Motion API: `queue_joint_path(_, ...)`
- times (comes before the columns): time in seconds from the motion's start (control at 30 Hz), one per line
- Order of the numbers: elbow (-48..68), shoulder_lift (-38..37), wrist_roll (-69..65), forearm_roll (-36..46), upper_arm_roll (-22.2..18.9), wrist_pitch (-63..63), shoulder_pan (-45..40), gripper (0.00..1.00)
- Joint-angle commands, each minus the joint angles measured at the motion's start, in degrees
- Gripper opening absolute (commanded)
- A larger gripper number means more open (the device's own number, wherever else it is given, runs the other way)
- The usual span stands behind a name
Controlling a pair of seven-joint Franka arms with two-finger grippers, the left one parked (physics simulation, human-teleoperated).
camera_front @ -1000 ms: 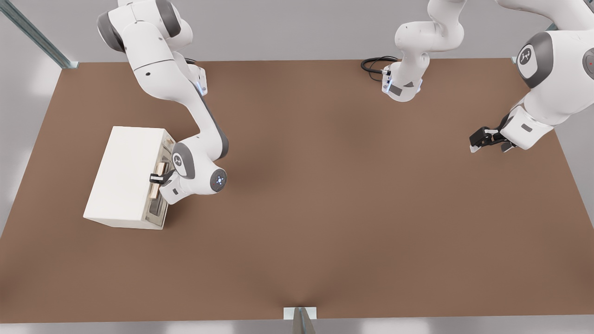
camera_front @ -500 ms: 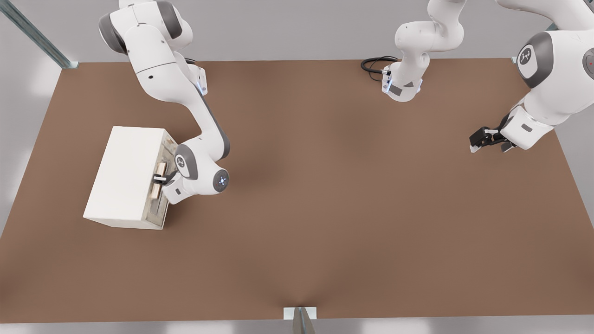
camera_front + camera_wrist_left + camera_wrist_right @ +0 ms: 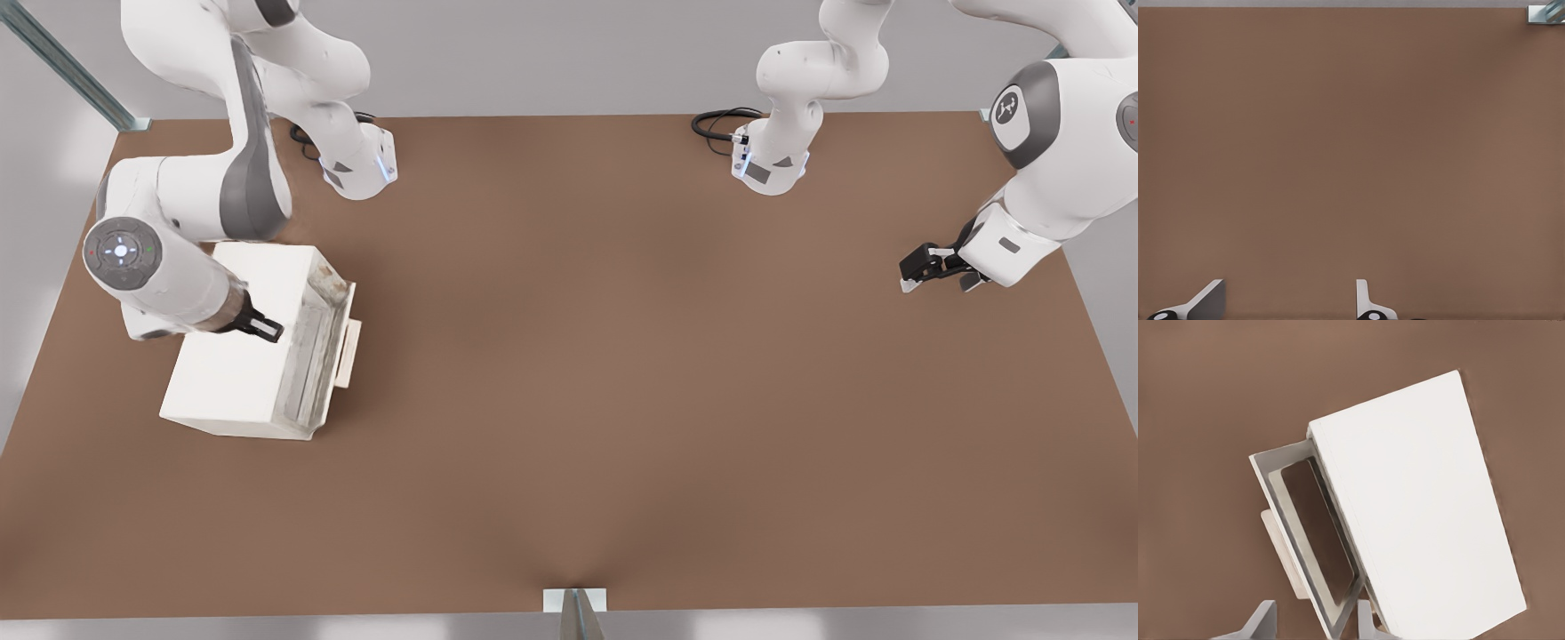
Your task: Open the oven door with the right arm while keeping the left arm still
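The cream-white oven [image 3: 233, 356] stands on the brown table at the front view's left. Its oven door [image 3: 313, 348] hangs partly open, tilted out at the top, with the pale bar handle [image 3: 348, 353] facing the table's middle. The right arm's gripper [image 3: 265, 330] hovers above the oven's top, open and holding nothing, apart from the handle. In the right wrist view the gripper [image 3: 1315, 628] looks down on the oven's white top [image 3: 1425, 513], the door's window [image 3: 1319, 537] and the handle [image 3: 1279, 550].
The brown table [image 3: 622, 400] stretches to the front view's right of the oven. A black cable [image 3: 716, 124] lies by the far arm base [image 3: 769, 164]. The parked arm's gripper [image 3: 933, 265] hangs at the far right. A metal bracket [image 3: 575, 603] sits at the near edge.
The gripper has let go of the handle and swung up and to the front view's left, over the oven's top. The door, shut before, now stands ajar.
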Motion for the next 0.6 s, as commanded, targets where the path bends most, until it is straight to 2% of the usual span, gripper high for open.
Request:
queue_joint_path(0.0,2.3,-0.96,-30.11,8.32,-1.1,1.98,-2.17,1.0)
queue_joint_path(0.07,4.32,-1.31,-29.93,2.09,-1.01,1.98,-0.5,1.0)
queue_joint_path(0.1,7.05,1.33,-30.2,1.38,-1.01,1.45,-0.94,1.0)
queue_joint_path(0.57,7.31,1.33,-30.2,2.08,-1.1,1.63,-3.14,1.0)
